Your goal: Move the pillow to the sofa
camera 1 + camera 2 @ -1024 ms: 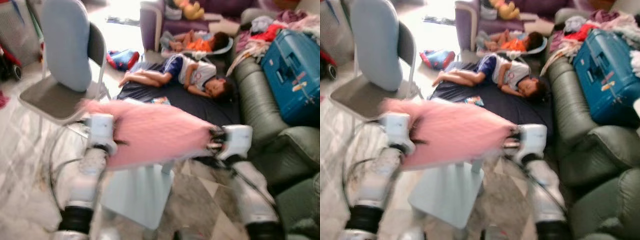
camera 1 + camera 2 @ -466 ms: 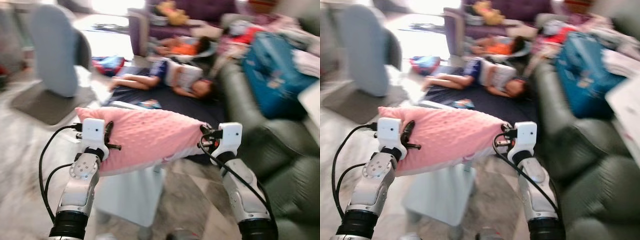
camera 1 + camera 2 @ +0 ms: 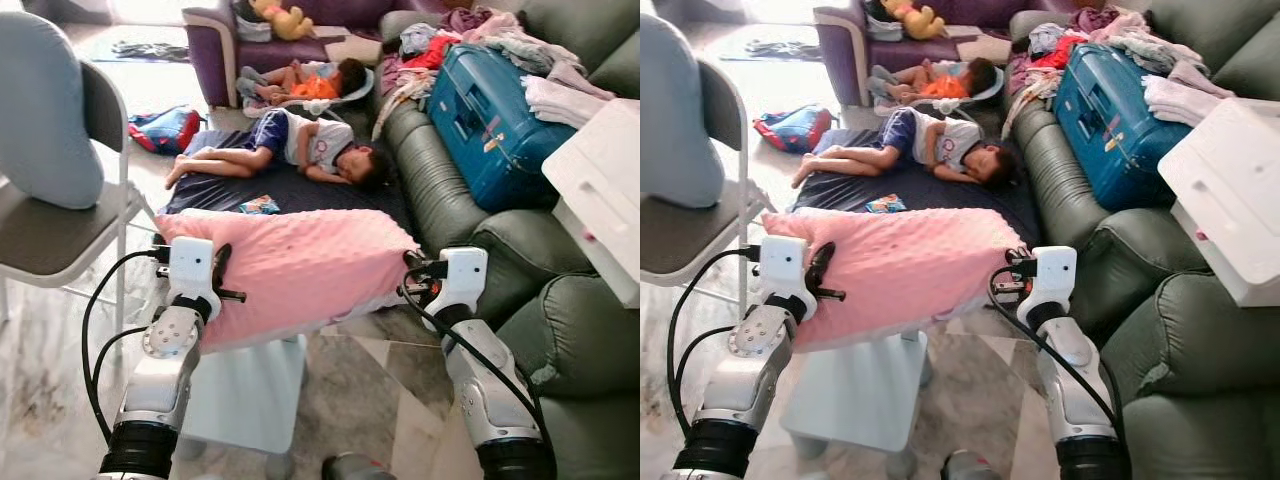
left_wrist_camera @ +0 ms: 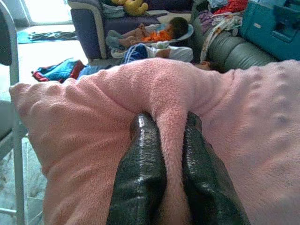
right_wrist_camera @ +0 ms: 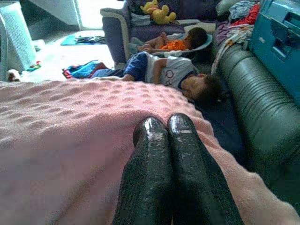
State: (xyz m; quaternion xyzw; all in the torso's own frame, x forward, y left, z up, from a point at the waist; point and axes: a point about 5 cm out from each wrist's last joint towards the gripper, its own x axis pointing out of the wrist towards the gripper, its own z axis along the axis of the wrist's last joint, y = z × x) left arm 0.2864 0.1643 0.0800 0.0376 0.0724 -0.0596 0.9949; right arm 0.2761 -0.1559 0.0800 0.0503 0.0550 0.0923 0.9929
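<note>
The pink dotted pillow (image 3: 295,265) hangs level in front of me, carried between both arms above the floor. My left gripper (image 4: 166,123) is shut on a pinched fold at the pillow's left end. At the right end, my right gripper (image 5: 165,123) is shut on the pillow's edge, its fingers (image 5: 150,154) pressed together. The green leather sofa (image 3: 445,195) runs along my right side, just beyond the right gripper (image 3: 413,275).
A blue suitcase (image 3: 490,110), clothes and a white box (image 3: 600,190) lie on the sofa. One child sleeps on a dark mat (image 3: 300,185) on the floor ahead, a smaller one in a baby seat behind. A grey folding chair (image 3: 50,230) stands at left, and a pale blue stool (image 3: 245,390) below the pillow.
The view has swung to the right and sharpened, bringing more of the sofa into view. The pillow remains held between both grippers.
</note>
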